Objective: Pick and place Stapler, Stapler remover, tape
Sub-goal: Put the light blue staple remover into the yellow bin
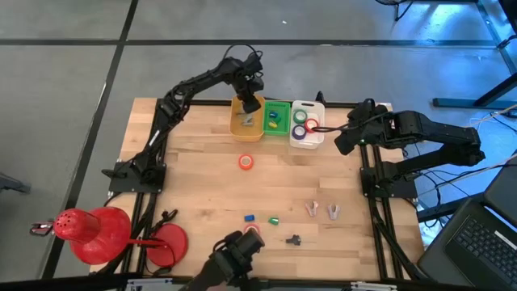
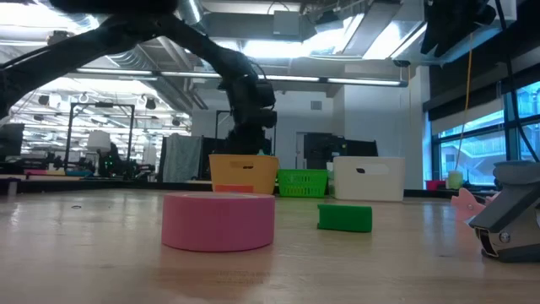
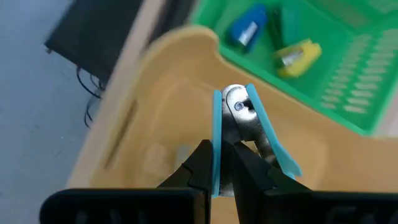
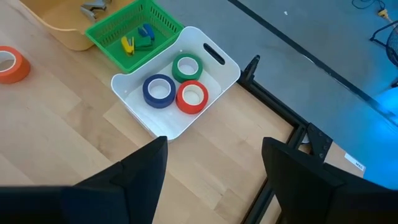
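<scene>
Holding a blue-handled stapler remover (image 3: 245, 134) pinched between its fingers, the left claw (image 1: 249, 103) hangs right over the tan bin (image 1: 246, 128) at the far edge of the bench (image 1: 202, 186), and that is the relation that matters: the remover sits straight above the bin's open mouth, its long axis running out from the fingertips toward the bin floor, so I judge a release would land it inside. Starting at the near edge in the overhead view, small pieces lie scattered: a blue piece (image 1: 250, 217) and a green piece (image 1: 274, 220) at about 6 o'clock from the bench centre, a dark item (image 1: 293, 239) beside them, and two pale pink removers (image 1: 321, 210) toward 4 o'clock. Further in, an orange tape roll (image 1: 247, 162) lies alone at about 12 o'clock from the centre, just short of the bins. Beyond it the three bins stand in a row: tan, then the green basket (image 1: 277, 118) with a blue and a yellow stapler, then the white bin (image 4: 217, 65) with blue, green and red tape rolls. The right claw (image 1: 341, 137) waits at 3 o'clock of the white bin, fingers spread and empty, and it looks the nearer arm to the pink removers. Hard to read: the tan bin's floor is blurred in the left wrist view, and the table-level view is too low to show the bins' contents.
</scene>
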You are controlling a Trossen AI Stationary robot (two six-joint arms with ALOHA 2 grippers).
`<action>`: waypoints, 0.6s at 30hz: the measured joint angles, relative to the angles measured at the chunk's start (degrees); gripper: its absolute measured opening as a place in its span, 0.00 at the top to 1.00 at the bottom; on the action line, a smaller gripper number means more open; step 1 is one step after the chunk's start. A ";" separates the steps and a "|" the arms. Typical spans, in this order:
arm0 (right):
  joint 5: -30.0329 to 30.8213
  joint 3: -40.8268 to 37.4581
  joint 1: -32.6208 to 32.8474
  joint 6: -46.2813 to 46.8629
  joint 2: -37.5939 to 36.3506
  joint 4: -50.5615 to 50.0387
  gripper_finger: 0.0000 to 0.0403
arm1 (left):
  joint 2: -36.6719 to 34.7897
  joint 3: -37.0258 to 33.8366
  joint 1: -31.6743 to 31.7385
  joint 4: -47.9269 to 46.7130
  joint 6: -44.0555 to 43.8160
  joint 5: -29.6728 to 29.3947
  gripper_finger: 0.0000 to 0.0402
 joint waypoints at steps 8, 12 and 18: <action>-0.03 0.00 0.00 0.02 0.00 0.00 0.35 | -0.02 -6.33 -0.08 8.29 -2.02 -2.29 0.93; -0.04 0.00 0.00 0.02 0.00 0.00 0.35 | 0.04 -8.35 -0.22 8.29 -2.91 -5.27 0.93; -0.10 0.00 0.00 0.00 -0.02 0.00 0.35 | 0.02 -8.62 -0.24 9.22 -3.57 -5.29 0.77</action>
